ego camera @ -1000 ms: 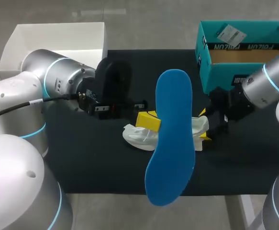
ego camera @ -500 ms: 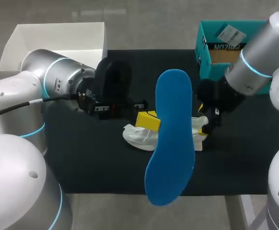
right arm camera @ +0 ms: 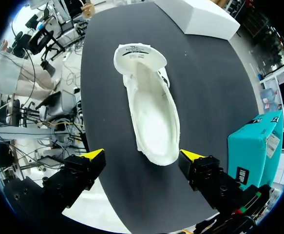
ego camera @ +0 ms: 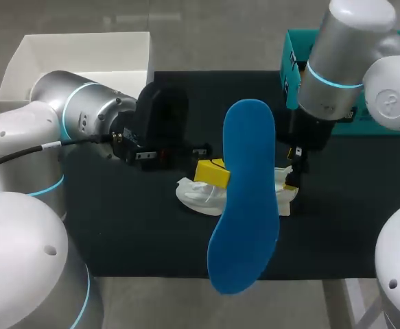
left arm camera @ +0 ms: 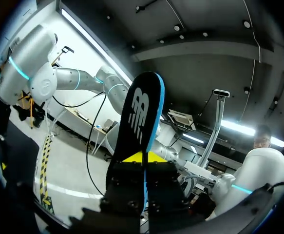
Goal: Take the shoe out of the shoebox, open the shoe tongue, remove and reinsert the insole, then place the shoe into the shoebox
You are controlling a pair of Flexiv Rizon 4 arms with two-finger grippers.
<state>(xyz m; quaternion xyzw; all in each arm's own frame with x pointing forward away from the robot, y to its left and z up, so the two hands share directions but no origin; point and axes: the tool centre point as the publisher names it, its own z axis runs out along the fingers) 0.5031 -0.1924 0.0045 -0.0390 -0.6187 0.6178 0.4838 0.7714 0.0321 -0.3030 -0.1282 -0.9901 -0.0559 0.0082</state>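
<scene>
Lying on the black mat in the middle of the worktop, the white shoe has its opening upward and its inside bare in the right wrist view. The blue insole is held above it, hiding most of it from the head camera. The left jaws are clenched on the long side edge of the insole, which stands upright between the fingers in the left wrist view. The right jaws hang over the shoe, released, with one yellow tip on each side of its near end and neither touching it.

Since a second ago the right arm has raised its jaws a little and turned them above the shoe, and it now covers much of the teal shoebox. The left arm, the insole and the shoe have not shifted.

Counted: one shoe, one insole, one teal shoebox at the right rear, one white box at the left rear, two arms.
</scene>
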